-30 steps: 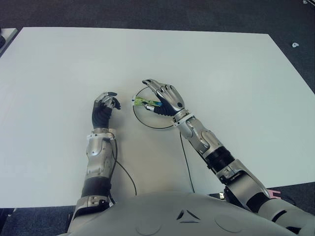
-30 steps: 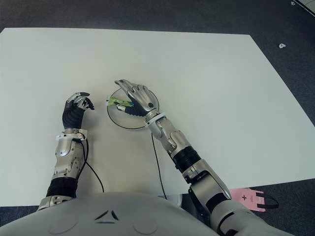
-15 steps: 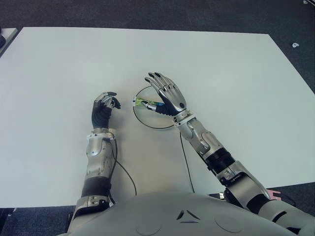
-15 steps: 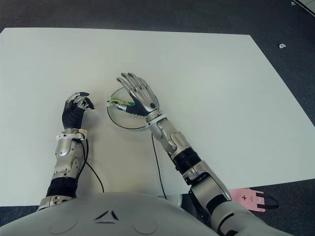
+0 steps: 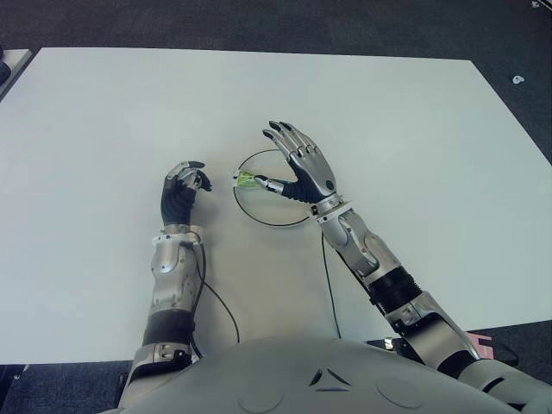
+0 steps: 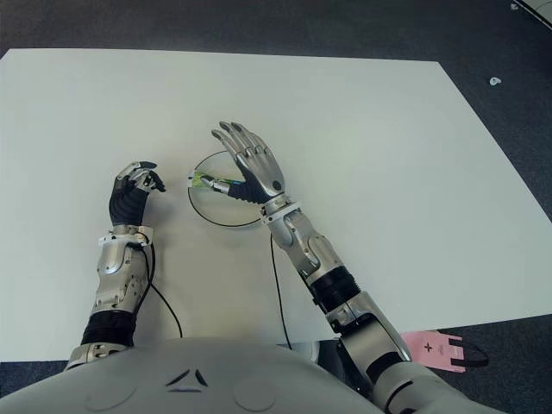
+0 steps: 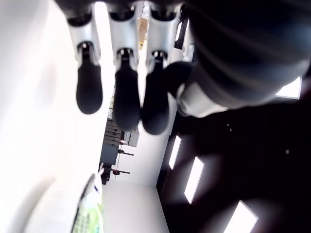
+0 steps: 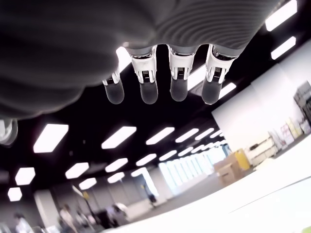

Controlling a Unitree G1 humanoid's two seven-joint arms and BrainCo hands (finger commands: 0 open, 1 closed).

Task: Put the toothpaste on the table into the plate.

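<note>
A small green toothpaste tube (image 5: 248,180) lies inside the round clear plate (image 5: 274,225), at its left rim, with the flat white end toward the rim. My right hand (image 5: 302,168) hovers over the plate's right half, fingers spread and straight, holding nothing; its thumb tip is over the tube's left half. In the right wrist view the fingers (image 8: 148,85) point outward with nothing between them. My left hand (image 5: 184,184) shows left of the plate with fingers curled and empty. In the left wrist view the tube (image 7: 90,213) is visible beyond the curled fingers (image 7: 127,97).
The white table (image 5: 414,129) extends widely on all sides of the plate. A black cable (image 5: 328,285) runs from near the plate back toward my body. Dark carpet borders the table, with a pink tag (image 6: 435,346) on the floor at the lower right.
My right hand has uncurled, lifted off the toothpaste and shifted slightly right. The tube stays in the plate. The left hand has not moved.
</note>
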